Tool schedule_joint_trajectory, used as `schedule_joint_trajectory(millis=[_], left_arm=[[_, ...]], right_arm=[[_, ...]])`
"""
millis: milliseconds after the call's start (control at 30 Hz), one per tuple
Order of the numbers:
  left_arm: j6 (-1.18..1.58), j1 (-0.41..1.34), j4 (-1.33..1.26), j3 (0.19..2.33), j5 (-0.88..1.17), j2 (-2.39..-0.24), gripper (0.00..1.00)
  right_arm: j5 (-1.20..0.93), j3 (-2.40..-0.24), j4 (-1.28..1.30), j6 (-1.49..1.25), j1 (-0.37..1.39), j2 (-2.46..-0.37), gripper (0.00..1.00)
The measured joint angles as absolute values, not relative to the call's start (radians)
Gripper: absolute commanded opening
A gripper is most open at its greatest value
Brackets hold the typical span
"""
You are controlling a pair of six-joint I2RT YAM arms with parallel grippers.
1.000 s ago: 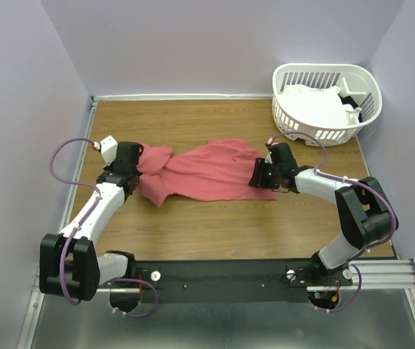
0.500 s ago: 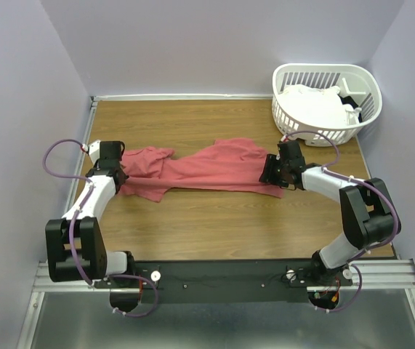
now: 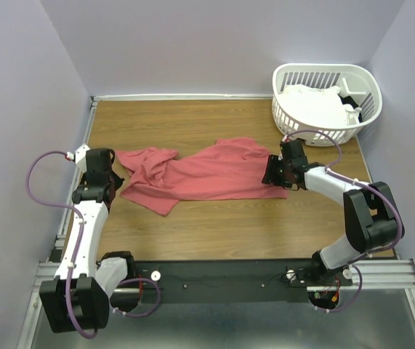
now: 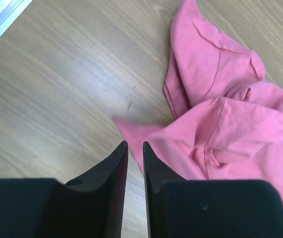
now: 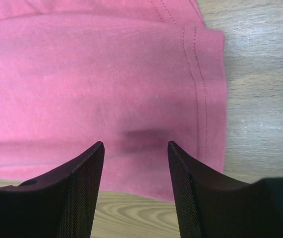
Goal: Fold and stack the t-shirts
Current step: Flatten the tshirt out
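Wood-grain table [image 3: 229,229], walled on 3 sides.

1 coral-red t-shirt [image 3: 207,171] lies across the middle of the table, spread loosely and running left to right. It is rumpled, not folded. Its left end is bunched into ridges and its right end lies flatter. The left wrist view shows seams and overlapping folds in the cloth [image 4: 220,114], with one pointed corner lying on bare wood.

White slatted laundry basket [image 3: 316,134] sits at the far right corner. White t-shirts [image 3: 310,105] are heaped inside, and the count can't be told.

2 arms reach in from the near edge, 1 at each end of the coral shirt.

Right gripper [image 3: 272,174] is over the shirt's right end. In the wrist view its fingers stand well apart [image 5: 135,146], spread above the cloth just inside the double-stitched hem. A dark shadow lies on the fabric between them, and nothing is held.

Left gripper [image 3: 111,182] is at the shirt's left end, just off the cloth. In the wrist view the fingers [image 4: 134,145] are drawn nearly together, with a thin slit of wood showing between them. They hold nothing, and the shirt's corner lies just beyond the tips.
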State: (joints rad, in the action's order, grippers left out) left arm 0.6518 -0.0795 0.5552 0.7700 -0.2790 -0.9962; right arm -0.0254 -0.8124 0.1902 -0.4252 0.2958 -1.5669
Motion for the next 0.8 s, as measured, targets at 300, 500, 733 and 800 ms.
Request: schedule_joint_trajectory(millis=[300,500,733,800], left_arm=[[0.653,-0.074,0.574,0.747,-0.237,-0.952,0.61],[0.634,0.112,0.523,0.745,-0.170,-1.126,0.52],[0.667,0.231,0.423,0.848,-0.120,-1.306,0.41],[0.674,0.231,0.372,0.883,-0.118,-1.362,0.41]], right_arm=[[-0.116,-0.813,0.202,-0.387,0.303,-1.538,0.61],[-0.212,-0.850,0.200,-0.359,0.381,-1.555,0.58],[-0.268,-0.973,0.156,-0.356,0.434,-1.656,0.54],[-0.275,-0.999,0.146,-0.358,0.434,-1.692,0.54]])
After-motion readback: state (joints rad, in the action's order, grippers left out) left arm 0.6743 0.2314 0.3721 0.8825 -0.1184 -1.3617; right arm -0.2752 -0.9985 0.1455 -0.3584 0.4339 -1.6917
